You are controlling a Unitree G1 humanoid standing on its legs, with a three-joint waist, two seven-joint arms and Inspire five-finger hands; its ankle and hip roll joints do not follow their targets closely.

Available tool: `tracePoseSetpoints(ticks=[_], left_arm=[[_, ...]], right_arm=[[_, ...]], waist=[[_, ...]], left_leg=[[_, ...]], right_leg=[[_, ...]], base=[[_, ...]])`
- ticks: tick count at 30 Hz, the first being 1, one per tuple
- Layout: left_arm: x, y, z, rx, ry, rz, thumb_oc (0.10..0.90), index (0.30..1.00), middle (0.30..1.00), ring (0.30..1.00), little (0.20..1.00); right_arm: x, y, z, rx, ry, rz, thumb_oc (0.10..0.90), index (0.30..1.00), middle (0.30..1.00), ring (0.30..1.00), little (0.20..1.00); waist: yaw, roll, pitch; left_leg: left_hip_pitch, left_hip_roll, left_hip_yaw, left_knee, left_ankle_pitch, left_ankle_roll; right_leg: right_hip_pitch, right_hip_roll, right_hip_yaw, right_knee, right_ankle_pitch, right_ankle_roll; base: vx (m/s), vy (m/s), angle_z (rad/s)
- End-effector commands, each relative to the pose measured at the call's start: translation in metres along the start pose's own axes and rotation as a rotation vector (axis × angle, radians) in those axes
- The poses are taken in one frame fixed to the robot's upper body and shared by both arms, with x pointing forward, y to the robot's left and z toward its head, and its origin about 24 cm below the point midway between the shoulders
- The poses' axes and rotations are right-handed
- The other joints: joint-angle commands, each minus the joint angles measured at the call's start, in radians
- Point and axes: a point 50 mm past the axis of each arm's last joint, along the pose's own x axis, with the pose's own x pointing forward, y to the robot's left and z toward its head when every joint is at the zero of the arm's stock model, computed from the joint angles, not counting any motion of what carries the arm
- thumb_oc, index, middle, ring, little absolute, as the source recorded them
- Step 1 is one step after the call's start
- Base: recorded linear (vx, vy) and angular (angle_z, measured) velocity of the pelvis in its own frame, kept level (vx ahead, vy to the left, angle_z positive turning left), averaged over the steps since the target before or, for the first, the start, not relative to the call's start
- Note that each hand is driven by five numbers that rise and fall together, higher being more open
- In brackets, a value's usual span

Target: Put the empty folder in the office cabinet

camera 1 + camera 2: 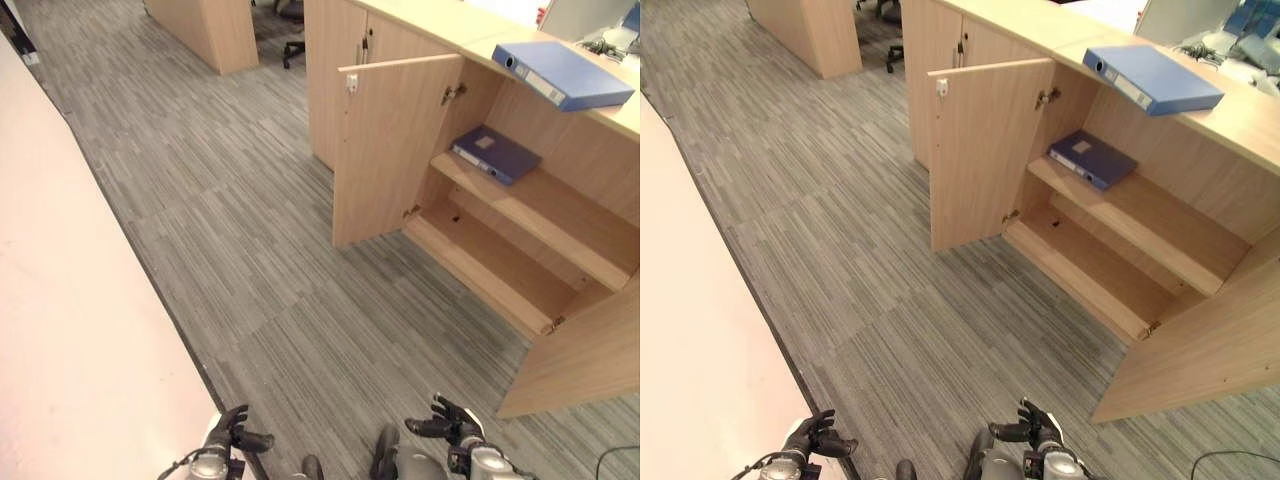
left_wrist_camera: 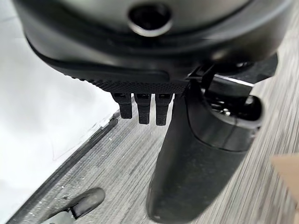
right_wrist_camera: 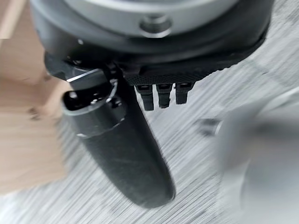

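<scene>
A light blue ring binder (image 1: 562,72) lies flat on top of the wooden office cabinet (image 1: 470,30). Inside the cabinet, a thin dark blue folder (image 1: 495,153) rests on the upper shelf (image 1: 560,215); the lower shelf (image 1: 490,265) is bare. Both cabinet doors stand wide open, the left door (image 1: 395,150) and the right door (image 1: 585,350). My left hand (image 1: 228,432) and right hand (image 1: 452,424) hang low over the grey carpet, well short of the cabinet. Both are open and hold nothing, as the left thumb (image 2: 201,163) and right thumb (image 3: 121,154) show.
A pale wall or panel (image 1: 70,330) runs along my left. Another wooden unit (image 1: 205,30) and an office chair base (image 1: 293,45) stand at the back. Grey carpet (image 1: 250,250) stretches between me and the cabinet. Small items (image 1: 610,42) sit on the desk behind the cabinet.
</scene>
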Motion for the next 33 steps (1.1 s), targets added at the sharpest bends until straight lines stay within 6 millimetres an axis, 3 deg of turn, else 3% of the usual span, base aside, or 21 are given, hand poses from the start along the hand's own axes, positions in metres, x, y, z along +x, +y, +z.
tracePoseSetpoints(ticks=[1, 2, 3, 5, 6, 7, 9, 12, 13, 15, 16, 18, 19, 21, 25, 26, 27, 28, 29, 32, 33], left_arm=[[0.005, 0.024, 0.031, 0.053, -0.123, 0.039, 0.8, 0.9, 0.9, 0.9, 0.9], [0.005, 0.021, 0.036, 0.071, -0.15, 0.023, 0.8, 0.9, 0.9, 0.9, 0.9], [0.005, 0.021, 0.036, 0.071, -0.15, 0.023, 0.8, 0.9, 0.9, 0.9, 0.9], [0.003, 0.016, 0.046, 0.104, -0.206, -0.002, 0.8, 0.9, 0.9, 0.9, 0.9], [0.003, 0.016, 0.046, 0.104, -0.206, -0.002, 0.8, 0.9, 0.9, 0.9, 0.9], [0.002, 0.018, 0.051, 0.113, -0.238, -0.006, 0.8, 0.9, 0.9, 0.9, 0.9], [0.002, 0.018, 0.054, 0.117, -0.254, -0.007, 0.8, 0.9, 0.9, 0.9, 0.9], [-0.001, 0.021, 0.056, 0.12, -0.28, 0.0, 0.8, 0.9, 0.9, 0.9, 0.9], [-0.001, 0.021, 0.056, 0.12, -0.28, 0.0, 0.8, 0.9, 0.9, 0.9, 0.9], [-0.002, 0.022, 0.055, 0.102, -0.282, 0.005, 0.8, 0.9, 0.9, 0.9, 0.9], [-0.002, 0.022, 0.055, 0.101, -0.282, 0.005, 0.8, 0.9, 0.9, 0.9, 0.9], [-0.003, 0.023, 0.054, 0.083, -0.287, 0.008, 0.8, 0.9, 0.9, 0.9, 0.9], [-0.003, 0.023, 0.051, 0.084, -0.277, 0.005, 0.8, 0.9, 0.9, 0.9, 0.9], [-0.001, 0.017, 0.049, 0.096, -0.261, -0.009, 0.8, 0.9, 0.9, 0.9, 0.9], [0.001, 0.01, 0.047, 0.085, -0.239, -0.019, 0.8, 0.9, 0.9, 0.9, 0.9], [0.001, 0.006, 0.046, 0.061, -0.232, -0.02, 0.8, 0.9, 0.9, 0.9, 0.9], [0.001, 0.006, 0.046, 0.06, -0.232, -0.02, 0.8, 0.9, 0.9, 0.9, 0.9], [0.002, 0.002, 0.045, 0.051, -0.223, -0.024, 0.8, 0.9, 0.9, 0.9, 0.9], [0.002, 0.002, 0.045, 0.051, -0.223, -0.024, 0.8, 0.9, 0.9, 0.9, 0.9], [0.002, -0.009, 0.037, 0.076, -0.181, -0.064, 0.8, 0.9, 0.9, 0.9, 0.9], [0.002, -0.01, 0.037, 0.076, -0.181, -0.064, 0.8, 0.9, 0.9, 0.9, 0.9]], right_arm=[[0.002, -0.026, 0.023, 0.024, -0.085, -0.084, 0.8, 0.9, 0.9, 0.9, 0.9], [0.0, -0.028, 0.013, 0.038, -0.054, -0.089, 0.8, 0.9, 0.9, 0.9, 0.9], [0.0, -0.028, 0.013, 0.038, -0.054, -0.089, 0.8, 0.9, 0.9, 0.9, 0.9], [-0.002, -0.031, 0.005, 0.065, -0.033, -0.1, 0.8, 0.9, 0.9, 0.9, 0.9], [-0.002, -0.031, 0.005, 0.065, -0.033, -0.1, 0.8, 0.9, 0.9, 0.9, 0.9], [-0.002, -0.034, 0.009, 0.067, -0.048, -0.101, 0.8, 0.9, 0.9, 0.9, 0.9], [-0.002, -0.035, 0.012, 0.063, -0.061, -0.101, 0.8, 0.9, 0.9, 0.9, 0.9], [0.0, -0.037, 0.031, 0.051, -0.119, -0.106, 0.8, 0.9, 0.9, 0.9, 0.9], [0.0, -0.037, 0.031, 0.05, -0.119, -0.106, 0.8, 0.9, 0.9, 0.9, 0.9], [0.002, -0.035, 0.04, 0.034, -0.148, -0.1, 0.8, 0.9, 0.9, 0.9, 0.9], [0.002, -0.035, 0.04, 0.034, -0.148, -0.1, 0.8, 0.9, 0.9, 0.9, 0.9], [0.003, -0.034, 0.049, 0.024, -0.165, -0.101, 0.8, 0.9, 0.9, 0.9, 0.9], [0.003, -0.034, 0.048, 0.021, -0.165, -0.1, 0.8, 0.9, 0.9, 0.9, 0.9], [0.0, -0.044, 0.036, 0.033, -0.127, -0.127, 0.8, 0.9, 0.9, 0.9, 0.9], [-0.003, -0.054, 0.021, 0.033, -0.083, -0.152, 0.8, 0.9, 0.9, 0.9, 0.9], [-0.005, -0.061, 0.014, 0.019, -0.055, -0.162, 0.8, 0.9, 0.9, 0.9, 0.9], [-0.005, -0.061, 0.014, 0.019, -0.055, -0.162, 0.8, 0.9, 0.9, 0.9, 0.9], [-0.006, -0.063, 0.012, 0.005, -0.044, -0.167, 0.8, 0.9, 0.9, 0.9, 0.9], [-0.006, -0.063, 0.012, 0.005, -0.044, -0.167, 0.8, 0.9, 0.9, 0.9, 0.9], [-0.008, -0.071, 0.006, 0.009, -0.018, -0.186, 0.8, 0.9, 0.9, 0.9, 0.9], [-0.008, -0.071, 0.006, 0.009, -0.018, -0.186, 0.8, 0.9, 0.9, 0.9, 0.9]], waist=[[-0.016, -0.005, 0.041], [-0.036, -0.007, 0.048], [-0.036, -0.006, 0.049], [-0.059, -0.01, 0.061], [-0.058, -0.01, 0.061], [-0.06, -0.011, 0.064], [-0.054, -0.007, 0.068], [-0.017, 0.003, 0.068], [-0.016, 0.004, 0.069], [0.003, 0.013, 0.069], [0.003, 0.015, 0.069], [0.021, 0.048, 0.079], [0.016, 0.042, 0.085], [-0.014, 0.025, 0.066], [-0.067, 0.037, 0.045], [-0.1, 0.058, 0.03], [-0.099, 0.06, 0.03], [-0.112, 0.082, 0.021], [-0.112, 0.082, 0.021], [-0.13, 0.114, 0.008], [-0.132, 0.115, 0.009]], left_leg=[[-0.032, 0.058, -0.034, 0.021, 0.009, -0.096], [-0.022, 0.074, -0.045, 0.055, -0.017, -0.107], [-0.022, 0.074, -0.045, 0.056, -0.018, -0.107], [-0.022, 0.083, -0.077, 0.18, -0.085, -0.103], [-0.023, 0.083, -0.076, 0.18, -0.086, -0.103], [-0.036, 0.086, -0.08, 0.234, -0.113, -0.09], [-0.045, 0.09, -0.074, 0.26, -0.125, -0.083], [-0.079, 0.117, -0.022, 0.313, -0.134, -0.086], [-0.079, 0.119, -0.021, 0.316, -0.136, -0.086], [-0.086, 0.154, 0.012, 0.331, -0.138, -0.109], [-0.086, 0.157, 0.012, 0.333, -0.14, -0.109], [-0.069, 0.248, 0.033, 0.346, -0.16, -0.163], [-0.062, 0.26, 0.057, 0.352, -0.145, -0.169], [-0.04, 0.282, 0.078, 0.36, -0.148, -0.207], [0.011, 0.318, 0.076, 0.322, -0.126, -0.24], [0.063, 0.347, 0.075, 0.286, -0.055, -0.267], [0.066, 0.349, 0.077, 0.283, -0.053, -0.269], [0.074, 0.385, 0.072, 0.301, 0.047, -0.282], [0.074, 0.385, 0.072, 0.301, 0.047, -0.282], [0.08, 0.436, 0.029, 0.391, 0.245, -0.28], [0.08, 0.437, 0.027, 0.391, 0.246, -0.281]], right_leg=[[0.145, -0.01, 0.018, -0.087, 0.042, 0.038], [0.131, -0.063, 0.034, -0.115, 0.08, 0.055], [0.132, -0.062, 0.034, -0.116, 0.08, 0.055], [0.126, -0.121, 0.174, -0.097, 0.115, 0.064], [0.125, -0.121, 0.175, -0.096, 0.115, 0.064], [0.13, -0.118, 0.257, -0.061, 0.108, 0.061], [0.129, -0.117, 0.278, -0.039, 0.102, 0.058], [0.165, -0.186, 0.201, -0.041, 0.102, 0.067], [0.166, -0.185, 0.202, -0.043, 0.102, 0.068], [0.174, -0.237, 0.142, -0.093, 0.145, 0.08], [0.177, -0.234, 0.141, -0.098, 0.147, 0.079], [0.15, -0.3, 0.039, -0.171, 0.187, 0.103], [0.139, -0.316, 0.009, -0.173, 0.201, 0.097], [0.157, -0.314, -0.006, -0.198, 0.217, 0.107], [0.156, -0.278, 0.04, -0.179, 0.207, 0.107], [0.132, -0.228, 0.086, -0.143, 0.179, 0.091], [0.131, -0.225, 0.087, -0.141, 0.177, 0.09], [0.129, -0.166, 0.103, -0.129, 0.133, 0.059], [0.129, -0.166, 0.103, -0.129, 0.133, 0.059], [0.213, -0.048, 0.122, -0.18, 0.063, -0.015], [0.215, -0.047, 0.121, -0.181, 0.063, -0.016]], base=[[0.13, -0.09, 0.34], [0.13, -0.091, 0.26], [0.23, -0.171, 0.14], [0.15, -0.128, 0.21], [0.06, -0.09, -0.05], [-0.01, -0.053, -0.34], [-0.03, -0.04, -0.57], [-0.07, -0.085, -0.73], [-0.02, -0.116, -0.74], [-0.01, -0.201, -0.66], [0.0, -0.328, -0.64], [0.14, -0.405, -0.88], [0.35, -0.434, -0.94], [0.31, -0.351, -0.72], [0.25, -0.198, -0.22], [0.33, -0.202, -0.12], [0.36, -0.252, -0.28], [0.14, -0.125, -0.25], [0.21, -0.201, -0.37], [0.3, -0.258, -0.42], [0.42, -0.327, -0.39]])
